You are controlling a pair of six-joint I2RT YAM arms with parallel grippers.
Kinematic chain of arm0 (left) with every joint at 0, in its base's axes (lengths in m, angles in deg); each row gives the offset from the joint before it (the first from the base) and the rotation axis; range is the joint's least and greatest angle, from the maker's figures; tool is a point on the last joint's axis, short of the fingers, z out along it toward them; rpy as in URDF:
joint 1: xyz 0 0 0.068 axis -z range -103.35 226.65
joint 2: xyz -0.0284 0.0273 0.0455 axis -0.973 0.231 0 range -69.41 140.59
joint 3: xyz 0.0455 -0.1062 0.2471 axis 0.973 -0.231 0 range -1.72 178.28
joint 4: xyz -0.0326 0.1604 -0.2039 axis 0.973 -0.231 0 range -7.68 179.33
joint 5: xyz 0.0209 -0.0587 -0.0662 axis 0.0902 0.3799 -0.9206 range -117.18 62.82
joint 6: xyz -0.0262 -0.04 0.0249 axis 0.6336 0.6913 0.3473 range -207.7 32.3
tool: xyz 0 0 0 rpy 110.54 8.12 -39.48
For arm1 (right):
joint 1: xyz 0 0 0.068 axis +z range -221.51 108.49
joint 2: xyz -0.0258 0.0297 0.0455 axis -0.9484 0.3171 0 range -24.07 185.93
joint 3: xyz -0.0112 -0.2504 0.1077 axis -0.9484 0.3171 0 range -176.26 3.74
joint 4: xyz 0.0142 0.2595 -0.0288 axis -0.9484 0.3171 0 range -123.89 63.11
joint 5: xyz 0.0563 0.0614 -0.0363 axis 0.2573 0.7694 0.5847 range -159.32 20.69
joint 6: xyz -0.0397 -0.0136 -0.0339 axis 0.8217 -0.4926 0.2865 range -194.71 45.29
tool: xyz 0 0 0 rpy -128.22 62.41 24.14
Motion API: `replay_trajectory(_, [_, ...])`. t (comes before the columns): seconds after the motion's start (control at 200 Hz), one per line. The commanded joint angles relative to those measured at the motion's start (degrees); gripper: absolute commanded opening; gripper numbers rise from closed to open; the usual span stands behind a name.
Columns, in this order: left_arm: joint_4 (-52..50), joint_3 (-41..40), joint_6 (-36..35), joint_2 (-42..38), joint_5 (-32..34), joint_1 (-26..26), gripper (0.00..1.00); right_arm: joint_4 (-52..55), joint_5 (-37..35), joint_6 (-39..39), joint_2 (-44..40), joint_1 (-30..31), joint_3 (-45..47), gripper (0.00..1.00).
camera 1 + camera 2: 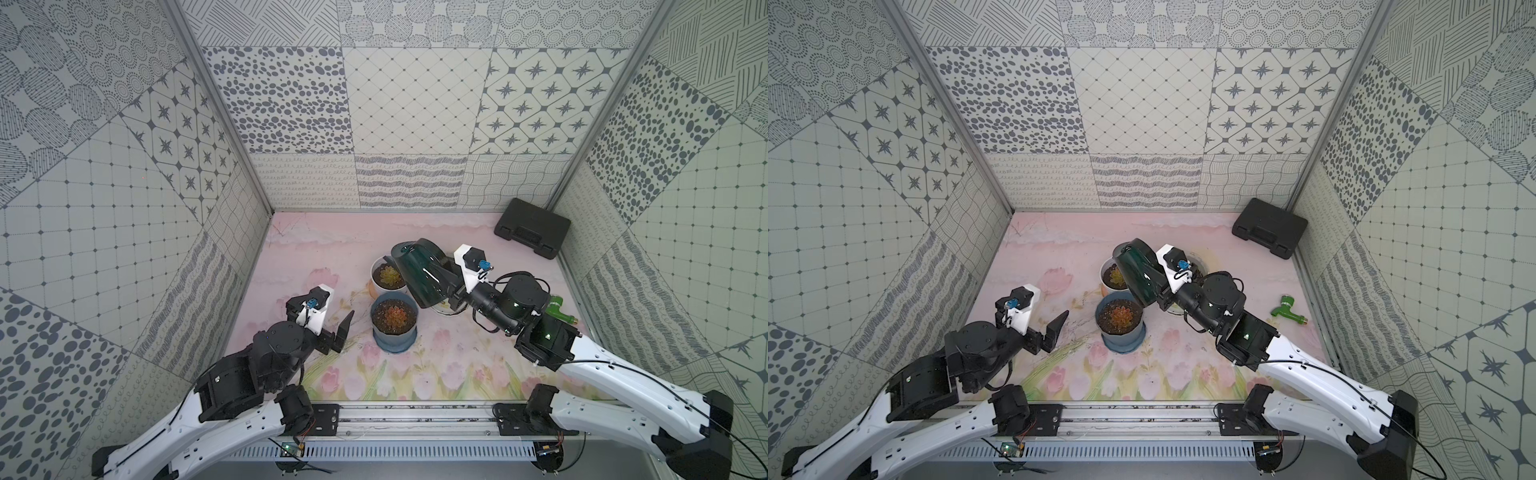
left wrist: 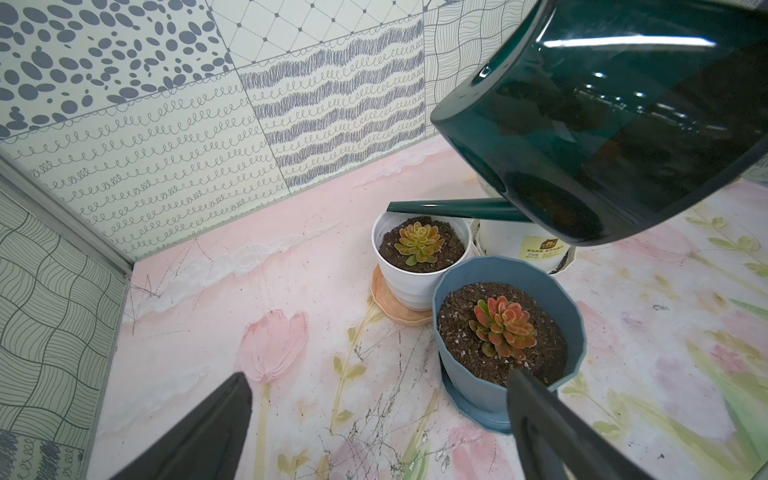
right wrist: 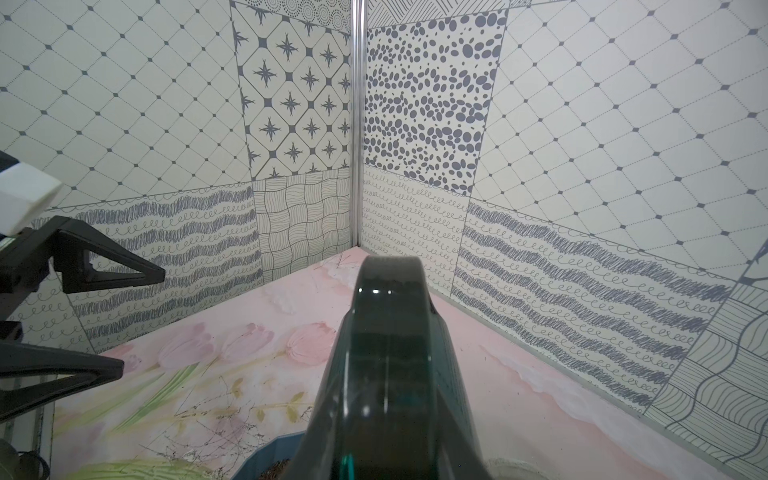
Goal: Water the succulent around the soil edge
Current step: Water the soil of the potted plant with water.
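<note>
1. Gripping the dark green watering can [image 1: 422,274] at its handle end, the right gripper [image 1: 448,272] has its fingers clamped shut on it in both top views. The can is lifted off the table and tilted.
2. Same views: the left gripper [image 1: 320,309] has its fingers spread wide with nothing between them. The blue pot [image 1: 394,337] sits just past one fingertip, apart from it. The black case [image 1: 532,227] is well away from both pairs of fingers. The green tap [image 1: 1287,311] lies behind the right fingers, beside that arm.
3. Left wrist view: beyond the spread fingers [image 2: 216,419] stands the blue pot with a reddish succulent [image 2: 503,328]. One fingertip overlaps its near rim, but I cannot tell whether they touch. Farther out, the white pot [image 2: 415,286] on a peach saucer [image 2: 386,305] holds a yellow-green succulent [image 2: 417,243]. The spout [image 2: 449,205] reaches across this pot, its tip over the far soil edge. A labelled white tub [image 2: 519,245] stands under the can.
4. Right wrist view: the can fills the space ahead of the right fingers, which show at the bottom on either side of it. The blue pot's rim is just below it.
</note>
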Motion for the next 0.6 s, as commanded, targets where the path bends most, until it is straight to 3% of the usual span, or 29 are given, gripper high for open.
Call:
replay_trajectory(0.0, [1.0,0.5,-0.3,-0.4,-0.6,-0.3,0.99,-5.1,1.7,-0.3,0.8,-0.2,-2.9,0.00])
replay_trajectory(0.595, [1.2,0.3,-0.9,-0.8,-0.4,-0.2,0.99,-1.7,4.1,-2.3,0.5,-0.1,-4.7,0.00])
